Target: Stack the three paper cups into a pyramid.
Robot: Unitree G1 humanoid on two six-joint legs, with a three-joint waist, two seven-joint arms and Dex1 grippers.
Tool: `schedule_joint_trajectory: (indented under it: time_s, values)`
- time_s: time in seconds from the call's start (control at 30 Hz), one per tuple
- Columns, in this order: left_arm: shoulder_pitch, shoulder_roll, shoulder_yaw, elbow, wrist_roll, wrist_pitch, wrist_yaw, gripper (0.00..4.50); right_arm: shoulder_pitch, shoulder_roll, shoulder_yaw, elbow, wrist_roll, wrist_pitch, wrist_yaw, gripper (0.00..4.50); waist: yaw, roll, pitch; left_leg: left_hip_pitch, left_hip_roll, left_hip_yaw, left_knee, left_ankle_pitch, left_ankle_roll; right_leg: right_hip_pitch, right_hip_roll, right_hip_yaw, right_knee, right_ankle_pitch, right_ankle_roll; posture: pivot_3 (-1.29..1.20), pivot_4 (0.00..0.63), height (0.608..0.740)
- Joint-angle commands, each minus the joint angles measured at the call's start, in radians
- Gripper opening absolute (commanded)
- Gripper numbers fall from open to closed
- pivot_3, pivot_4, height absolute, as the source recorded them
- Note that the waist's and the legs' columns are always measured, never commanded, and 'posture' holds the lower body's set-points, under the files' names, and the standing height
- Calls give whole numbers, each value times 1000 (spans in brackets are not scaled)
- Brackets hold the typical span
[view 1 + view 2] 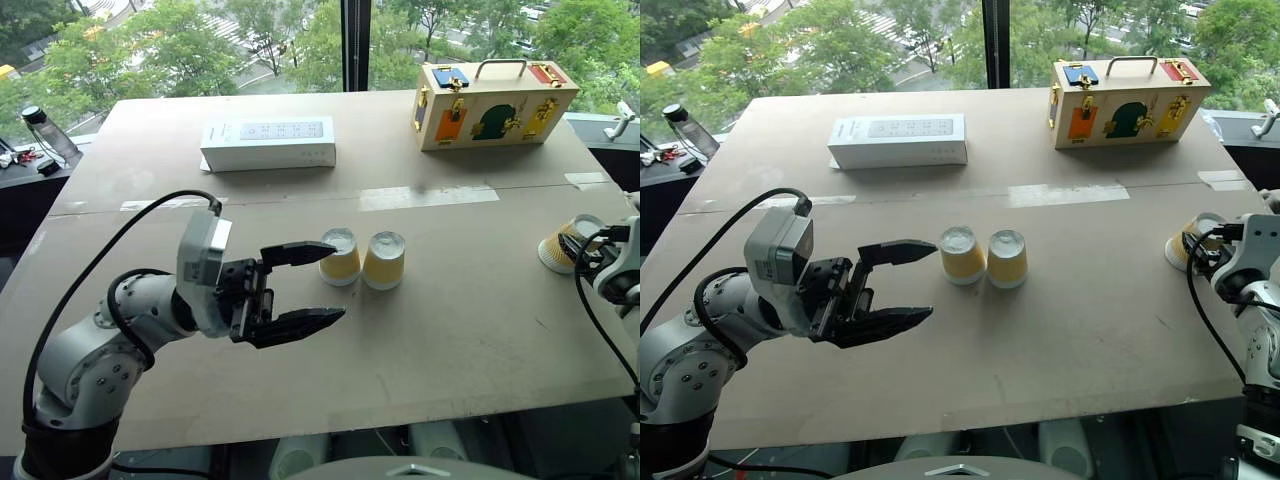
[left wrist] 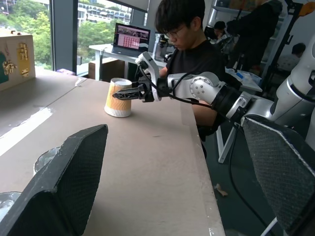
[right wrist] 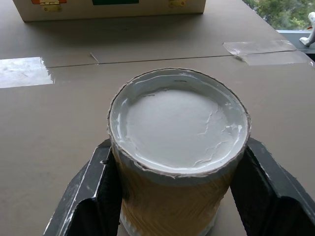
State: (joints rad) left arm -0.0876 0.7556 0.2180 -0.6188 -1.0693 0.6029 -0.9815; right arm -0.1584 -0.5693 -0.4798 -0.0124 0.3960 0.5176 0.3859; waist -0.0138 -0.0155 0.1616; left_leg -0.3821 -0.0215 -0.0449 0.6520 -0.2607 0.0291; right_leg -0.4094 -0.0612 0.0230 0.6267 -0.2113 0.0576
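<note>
I see two of the paper cups point(image 1: 341, 257) point(image 1: 384, 261) upside down mid-table, touching side by side. My left gripper point(image 1: 300, 285) hovers just beside them on their left, jaws spread wide with nothing between them. The third cup point(image 3: 177, 152) sits upside down near the table's point(image 1: 450, 330) right edge, well apart from the pair — my right gripper point(image 2: 119, 94) has its fingers point(image 3: 96, 191) pressed against both sides of it, closed on the ribbed wall. A white box point(image 1: 268, 143) and a wooden latch case point(image 1: 492, 102) stand at the far side.
</note>
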Motion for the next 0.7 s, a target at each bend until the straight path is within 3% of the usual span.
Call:
schedule_joint_trajectory:
  time_s: [0.03, 0.1, 0.17, 0.3, 0.47, 0.7]
  values:
    - [-6, -17, 24, -37, -43, -3, 47, 4500, 16, -35, -12, -98, 29, -50, 69, 2231, 0, 0, 0, 0, 0, 0, 0, 0, 0, 0, 0, 0, 0, 0, 0, 0, 150, 740]
    - [-10, -52, 33, -31, -17, -33, 109, 4500, 10, -50, 0, -172, 89, -23, 132, 2231, 0, 0, 0, 0, 0, 0, 0, 0, 0, 0, 0, 0, 0, 1, 2, 0, 150, 740]
    - [15, -145, 75, -7, 49, -129, 187, 4500, -38, -65, 42, -284, 187, 46, 189, 2231, -3, 2, 1, 0, 0, 0, 0, 0, 0, 0, 0, 1, 0, 1, 3, 0, 150, 740]
    - [131, -144, 187, 38, -7, -158, 51, 4500, -194, -59, 181, -440, 340, 216, 189, 2231, -28, 2, 1, 2, 5, 3, 0, 0, 0, 0, 4, 3, 0, 2, 1, 0, 150, 740]
    - [247, -103, 328, 100, -50, -149, -24, 4500, -381, -7, 375, -505, 383, 336, 151, 2231, -5, 0, 2, 0, 8, -3, 0, 0, 0, -1, 7, -3, 0, 1, -4, 0, 150, 740]
    - [336, -121, 430, 151, -28, -215, -151, 4500, -472, 18, 525, -495, 322, 372, 148, 2231, 5, 0, 2, -4, 5, -3, 1, 0, 0, -2, 3, -4, -3, 1, -4, 0, 150, 740]
